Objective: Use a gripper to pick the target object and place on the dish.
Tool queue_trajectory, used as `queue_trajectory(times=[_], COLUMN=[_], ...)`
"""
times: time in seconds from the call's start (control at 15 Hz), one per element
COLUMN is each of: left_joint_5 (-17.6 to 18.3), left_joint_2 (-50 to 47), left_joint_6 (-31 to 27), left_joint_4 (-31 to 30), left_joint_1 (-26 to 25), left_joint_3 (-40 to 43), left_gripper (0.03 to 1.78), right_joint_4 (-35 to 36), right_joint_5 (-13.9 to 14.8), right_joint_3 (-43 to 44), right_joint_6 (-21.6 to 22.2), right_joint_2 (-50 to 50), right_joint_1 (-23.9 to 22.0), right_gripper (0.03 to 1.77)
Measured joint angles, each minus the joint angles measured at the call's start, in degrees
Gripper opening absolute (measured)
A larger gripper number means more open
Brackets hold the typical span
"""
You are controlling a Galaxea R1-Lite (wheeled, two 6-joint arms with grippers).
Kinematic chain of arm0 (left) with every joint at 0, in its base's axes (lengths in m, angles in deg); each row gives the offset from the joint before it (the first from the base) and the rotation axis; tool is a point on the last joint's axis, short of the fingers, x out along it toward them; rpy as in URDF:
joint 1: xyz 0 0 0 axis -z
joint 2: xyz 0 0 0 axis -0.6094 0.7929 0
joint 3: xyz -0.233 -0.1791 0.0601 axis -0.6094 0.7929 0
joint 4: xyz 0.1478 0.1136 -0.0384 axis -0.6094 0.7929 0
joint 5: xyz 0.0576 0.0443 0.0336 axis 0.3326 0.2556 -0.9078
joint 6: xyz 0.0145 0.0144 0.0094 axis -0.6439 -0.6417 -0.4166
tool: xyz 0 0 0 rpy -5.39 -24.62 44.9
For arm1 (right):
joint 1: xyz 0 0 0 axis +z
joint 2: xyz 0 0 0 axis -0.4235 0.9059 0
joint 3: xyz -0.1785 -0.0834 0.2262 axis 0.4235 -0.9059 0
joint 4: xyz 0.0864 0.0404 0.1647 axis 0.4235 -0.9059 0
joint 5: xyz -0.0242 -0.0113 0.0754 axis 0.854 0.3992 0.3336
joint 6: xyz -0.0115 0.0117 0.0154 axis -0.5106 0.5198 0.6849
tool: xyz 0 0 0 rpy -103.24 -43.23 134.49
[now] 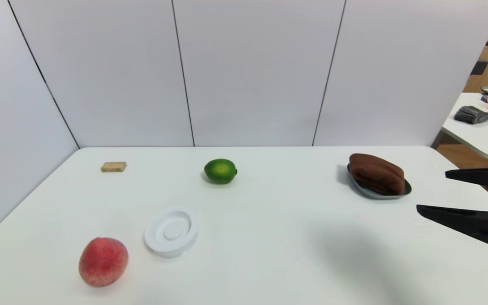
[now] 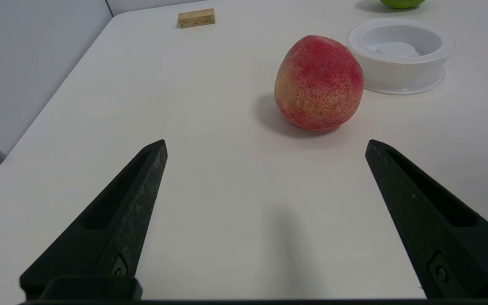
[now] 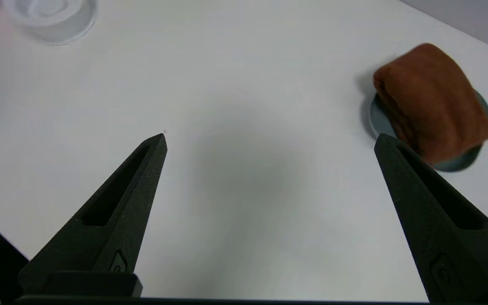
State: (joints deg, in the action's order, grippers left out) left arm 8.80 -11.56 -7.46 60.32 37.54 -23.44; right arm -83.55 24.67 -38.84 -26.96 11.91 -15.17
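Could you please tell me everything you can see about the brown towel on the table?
The brown towel is a thick, soft-looking terry bundle, folded into a rounded oblong with layered folds showing along one side. It lies on the blue-grey dish, covering most of it so that only parts of the rim peek out, at the far right of the white table. Nothing else touches it. The right gripper hangs open nearby, clear of it; the left gripper, also open, is over by the peach.

A dark brown folded terry towel (image 1: 376,173) covers most of the shallow blue-grey plastic dish (image 1: 406,189) beyond the right gripper (image 1: 431,191), whose black arm runs off frame.
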Motion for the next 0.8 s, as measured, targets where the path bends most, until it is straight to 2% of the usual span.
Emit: queue_trajectory(times=[0.2,0.33,0.47,0.67,0.8], left_joint_5=[0.0,0.0,0.0,0.0,0.0], left_joint_2=[0.0,0.0,0.0,0.0,0.0], left_joint_6=[0.0,0.0,0.0,0.0,0.0], left_joint_4=[0.0,0.0,0.0,0.0,0.0], left_joint_1=[0.0,0.0,0.0,0.0,0.0], left_joint_3=[0.0,0.0,0.0,0.0,0.0], left_gripper=[1.69,1.69,1.69,1.69,1.69], right_joint_4=[8.2,10.3,10.8,11.0,11.2], right_joint_5=[5.2,9.7,14.1,19.0,20.2], right_joint_3=[-8.7,-13.4,-17.6,-23.5,-27.6], right_joint_6=[8.2,11.2,12.8,14.0,13.8], right_joint_2=[-7.9,-13.6,-19.9,-29.0,-34.3], right_joint_1=[0.1,0.1,-0.1,-0.6,-2.0], right_gripper=[1.69,1.69,1.69,1.7,1.7])
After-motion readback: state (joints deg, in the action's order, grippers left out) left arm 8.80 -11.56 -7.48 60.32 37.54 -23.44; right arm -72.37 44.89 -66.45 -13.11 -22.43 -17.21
